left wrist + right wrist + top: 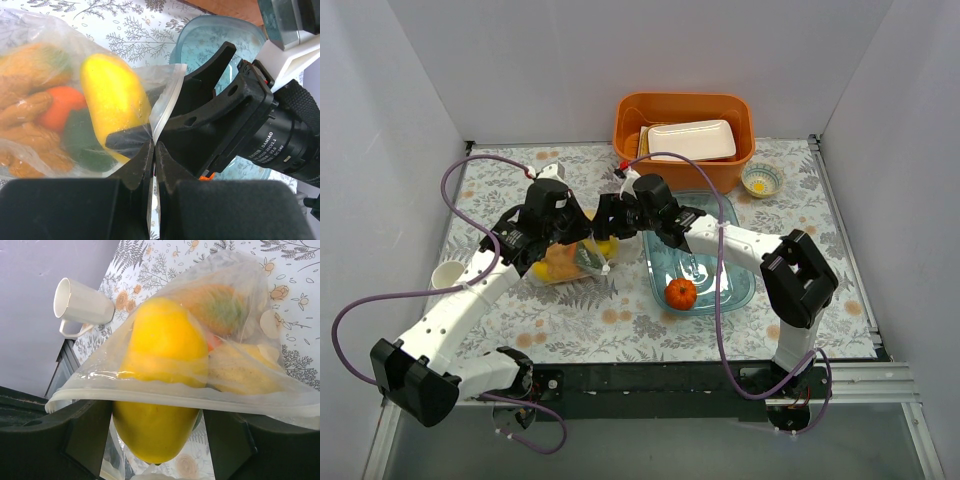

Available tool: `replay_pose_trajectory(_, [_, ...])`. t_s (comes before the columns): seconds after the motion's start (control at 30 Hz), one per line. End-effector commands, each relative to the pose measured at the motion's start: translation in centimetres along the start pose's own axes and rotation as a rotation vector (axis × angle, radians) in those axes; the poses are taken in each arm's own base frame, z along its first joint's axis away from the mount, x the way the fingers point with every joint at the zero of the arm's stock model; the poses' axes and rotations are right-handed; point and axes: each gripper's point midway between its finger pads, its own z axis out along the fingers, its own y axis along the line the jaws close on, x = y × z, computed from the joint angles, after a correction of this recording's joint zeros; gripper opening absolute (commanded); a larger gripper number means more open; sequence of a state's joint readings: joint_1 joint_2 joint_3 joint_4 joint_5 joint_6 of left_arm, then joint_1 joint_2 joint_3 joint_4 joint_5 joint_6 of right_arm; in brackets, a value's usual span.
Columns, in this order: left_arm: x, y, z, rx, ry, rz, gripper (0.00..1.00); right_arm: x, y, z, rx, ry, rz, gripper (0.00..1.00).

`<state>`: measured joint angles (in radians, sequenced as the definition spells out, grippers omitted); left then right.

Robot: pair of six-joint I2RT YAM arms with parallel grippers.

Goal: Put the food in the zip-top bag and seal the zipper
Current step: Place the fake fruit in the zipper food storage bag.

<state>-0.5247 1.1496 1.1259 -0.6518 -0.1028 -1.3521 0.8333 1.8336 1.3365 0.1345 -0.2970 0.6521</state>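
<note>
The zip-top bag [565,265] lies left of centre and holds several pieces of food, orange, green and yellow [50,110]. My left gripper [590,242] [153,146] is shut on the bag's mouth edge, pinching the zipper [167,97]. My right gripper [607,218] [160,410] is open at the bag's mouth, its fingers [85,435] on either side of a large yellow fruit [160,390] that lies half inside. The zipper [200,401] runs across that fruit. One orange pumpkin-like piece [681,293] sits in the blue dish [745,290].
An orange bin [630,125] with a white tray [692,140] stands at the back. A small bowl [761,180] sits to its right. A white cup [448,273] [80,302] lies at the left table edge. The blue dish [210,30] is right beside the bag.
</note>
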Motion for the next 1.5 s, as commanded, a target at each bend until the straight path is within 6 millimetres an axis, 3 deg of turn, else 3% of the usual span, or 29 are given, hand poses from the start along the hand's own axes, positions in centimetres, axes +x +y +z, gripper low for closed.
replay_pose_trajectory(0.0, [-0.2,-0.5,-1.1,0.030,-0.010,-0.005,0.00,-4.3,3.3,-1.0,-0.074,-0.152,-0.026,0.57])
replay_pose_trajectory(0.23, [-0.6,-0.5,-1.4,0.022,-0.024,-0.009,0.00,-3.4,3.3,-1.0,-0.095,-0.125,-0.027,0.91])
replay_pose_trajectory(0.43, [-0.8,-0.2,-1.6,0.011,-0.042,-0.013,0.00,-4.1,3.0,-2.5,-0.045,-0.162,-0.071,0.97])
replay_pose_trajectory(0.53, [-0.9,-0.2,-1.5,0.007,-0.042,-0.012,0.00,-4.4,2.8,-3.3,-0.021,-0.170,-0.084,0.95])
replay_pose_trajectory(0.7, [-1.0,-0.1,-1.5,0.001,-0.045,-0.010,0.00,-3.3,0.7,-4.3,0.088,-0.114,-0.121,0.91])
replay_pose_trajectory(0.83, [-0.9,-0.1,-1.4,-0.002,-0.041,-0.009,0.00,-2.4,-1.5,-6.5,0.213,-0.101,-0.143,0.91])
replay_pose_trajectory(0.9, [-0.9,-0.1,-1.4,-0.003,-0.042,-0.011,0.00,-2.9,-1.6,-7.8,0.247,-0.136,-0.162,0.86])
replay_pose_trajectory(0.93, [-1.0,-0.1,-1.5,-0.001,-0.044,-0.011,0.00,-2.1,-2.4,-8.3,0.280,-0.111,-0.160,0.85])
replay_pose_trajectory(1.07, [-1.1,-0.2,-1.3,-0.002,-0.043,-0.008,0.00,-0.7,-3.0,-9.2,0.304,-0.057,-0.155,0.67])
replay_pose_trajectory(1.3, [-1.2,-0.6,-1.2,0.006,-0.036,-0.005,0.00,3.3,-4.5,-8.3,0.308,0.072,-0.060,0.36])
replay_pose_trajectory(1.4, [-1.2,-0.6,-1.2,0.005,-0.033,-0.002,0.00,3.4,-5.9,-9.3,0.405,0.075,-0.050,0.36])
replay_pose_trajectory(1.47, [-1.1,-0.4,-1.1,-0.001,-0.030,-0.002,0.00,2.8,-7.2,-10.4,0.489,0.037,-0.063,0.47])
